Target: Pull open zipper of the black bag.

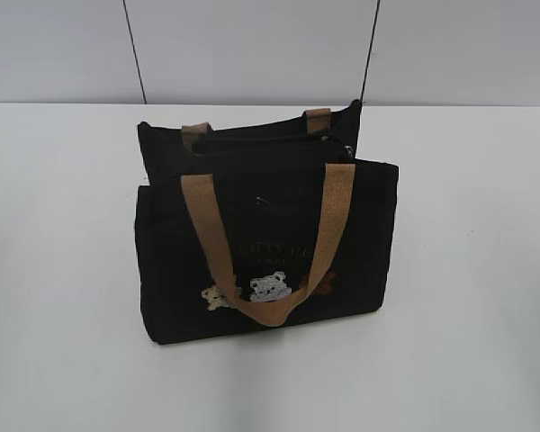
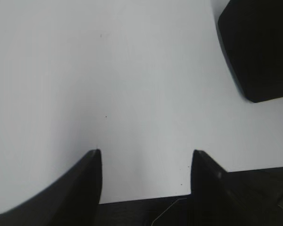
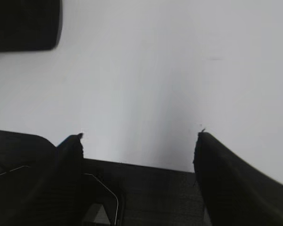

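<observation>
So the black bag sits upright in the middle of the white table, front face toward the exterior camera, one tan handle flopped down over the bear patches and the other handle's ends poking up at the back. The zipper runs left-right along the top between the two panels, so that's its long axis, and any pull is going to have to travel sideways across the bag. I think there's a small glint near the right end of that top edge that could be the pull tab, but it's too dark and small to swear to it. Neither arm shows up in the exterior view at all. The left gripper is spread with nothing between its fingers, looking down at bare table, and the bag's corner sits up in the top right of that view, so the bag lies ahead and to its right. The right gripper is spread even wider, also empty, with the bag's corner up in the top left, so ahead and to its left. Both look about equally far off, well apart from the bag. If the tab really is at the right end, my guess is the right arm has the shorter trip to it, with the left one free to steady the bag.
</observation>
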Controlling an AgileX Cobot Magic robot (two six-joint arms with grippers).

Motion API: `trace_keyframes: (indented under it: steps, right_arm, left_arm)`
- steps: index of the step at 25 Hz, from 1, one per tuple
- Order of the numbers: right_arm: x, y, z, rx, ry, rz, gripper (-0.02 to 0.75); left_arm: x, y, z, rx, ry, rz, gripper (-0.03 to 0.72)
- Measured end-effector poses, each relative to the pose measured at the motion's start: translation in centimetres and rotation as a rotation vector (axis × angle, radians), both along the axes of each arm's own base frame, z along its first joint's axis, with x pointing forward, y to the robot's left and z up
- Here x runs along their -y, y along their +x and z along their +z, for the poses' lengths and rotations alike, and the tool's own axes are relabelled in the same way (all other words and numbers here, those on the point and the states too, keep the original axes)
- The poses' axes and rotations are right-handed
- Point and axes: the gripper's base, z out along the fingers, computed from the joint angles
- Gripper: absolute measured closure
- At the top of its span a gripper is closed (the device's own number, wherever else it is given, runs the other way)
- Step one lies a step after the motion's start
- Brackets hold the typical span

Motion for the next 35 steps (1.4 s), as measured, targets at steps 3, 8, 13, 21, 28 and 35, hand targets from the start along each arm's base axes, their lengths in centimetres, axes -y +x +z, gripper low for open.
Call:
trace_keyframes:
  steps: [3,8,13,21,28,35]
  right_arm:
    - [0.0,-2.1,-2.6,0.006,0.0,0.0,0.183]
    - [0.0,-4.2,-5.5,0.032,-0.001,0.0,0.183]
    - [0.0,-5.6,-5.5,0.172,-0.012,0.009,0.183]
    - [-0.1,-7.7,-5.7,0.362,-0.025,0.015,0.183]
    - [-0.1,-7.8,-5.7,0.374,-0.022,0.015,0.183]
    - [-0.1,-7.8,-5.7,0.375,-0.022,0.014,0.183]
  left_arm:
    - [-0.2,-2.3,-1.2,0.042,-0.01,0.006,0.241]
    - [-0.5,-5.2,-2.5,0.141,-0.023,0.008,0.241]
    - [-0.8,-8.1,-2.3,0.338,-0.047,0.009,0.241]
    - [-1.0,-10.0,-2.5,0.45,-0.066,0.012,0.294]
    - [-1.0,-9.9,-2.5,0.45,-0.061,0.049,0.314]
    - [-1.0,-9.9,-2.5,0.45,-0.061,0.054,0.314]
